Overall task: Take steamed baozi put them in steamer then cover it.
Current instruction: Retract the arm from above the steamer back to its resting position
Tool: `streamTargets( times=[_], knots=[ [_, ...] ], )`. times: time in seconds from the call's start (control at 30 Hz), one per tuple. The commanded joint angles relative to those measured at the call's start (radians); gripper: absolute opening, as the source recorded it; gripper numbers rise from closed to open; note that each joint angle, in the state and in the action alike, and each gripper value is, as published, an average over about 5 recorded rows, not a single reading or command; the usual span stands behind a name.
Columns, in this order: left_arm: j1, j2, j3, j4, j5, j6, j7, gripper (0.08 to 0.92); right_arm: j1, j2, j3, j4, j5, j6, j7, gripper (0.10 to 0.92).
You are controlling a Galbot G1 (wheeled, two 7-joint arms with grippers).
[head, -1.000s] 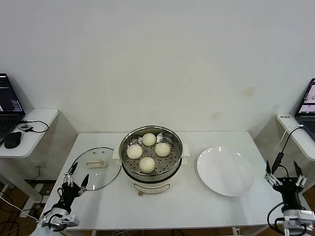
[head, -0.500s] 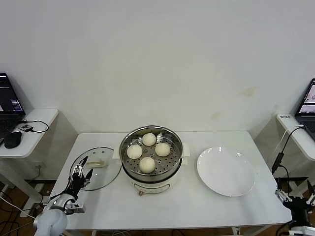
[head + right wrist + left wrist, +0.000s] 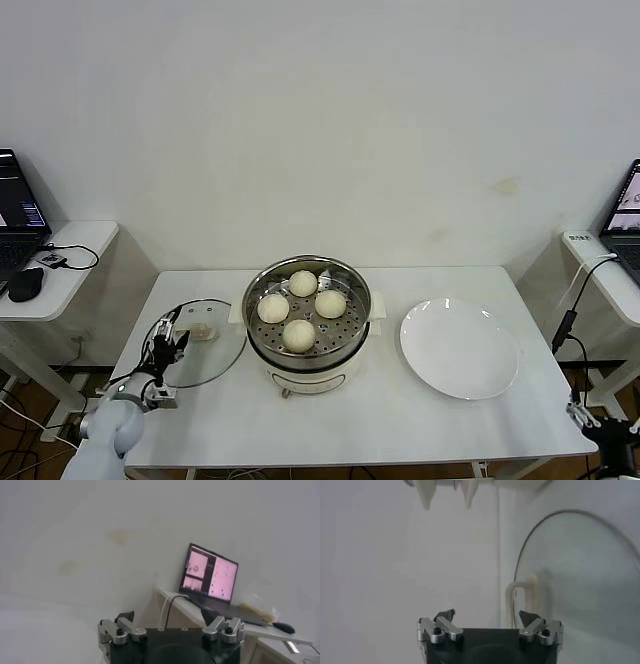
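Several cream-white baozi (image 3: 298,334) lie on the perforated tray inside the steel steamer (image 3: 310,368) at the table's middle. The glass cover (image 3: 212,350) lies flat on the table to the steamer's left, its cream handle (image 3: 203,330) up. My left gripper (image 3: 168,340) is open and empty over the cover's left edge, just short of the handle. In the left wrist view the gripper (image 3: 489,616) faces the handle (image 3: 520,597) and the glass cover (image 3: 580,575). My right gripper (image 3: 605,432) hangs low off the table's front right corner, open and empty (image 3: 168,616).
A bare white plate (image 3: 459,348) lies right of the steamer on the white table (image 3: 400,425). A side desk with a laptop (image 3: 15,215) and mouse (image 3: 25,285) stands at the left. Another laptop (image 3: 625,215) on a shelf at the right shows in the right wrist view (image 3: 210,575).
My left gripper has moved forward over the table onto the cover's left edge, toward the handle. My right gripper has sunk lower, away from the table.
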Motion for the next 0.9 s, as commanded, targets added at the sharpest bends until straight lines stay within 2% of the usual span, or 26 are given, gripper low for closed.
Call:
streamTargets(
  times=[0.03, 0.5, 0.63, 0.9],
  knots=[
    [-0.078, -0.011, 0.009, 0.079, 0.030, -0.002, 0.004, 0.823, -0.007, 0.007, 0.005, -0.008, -0.007, 0.002, 0.001, 0.823],
    [-0.106, -0.024, 0.018, 0.105, 0.033, 0.000, 0.018, 0.807, -0.010, 0.016, -0.009, -0.027, -0.023, 0.011, -0.004, 0.823],
    [-0.111, -0.026, 0.023, 0.117, 0.032, 0.001, 0.027, 0.717, -0.009, 0.019, -0.016, -0.031, -0.027, 0.012, -0.004, 0.823],
    [-0.113, -0.044, 0.024, 0.137, 0.050, 0.004, 0.021, 0.466, -0.010, 0.022, -0.026, -0.032, -0.018, 0.004, 0.000, 0.823]
  ],
)
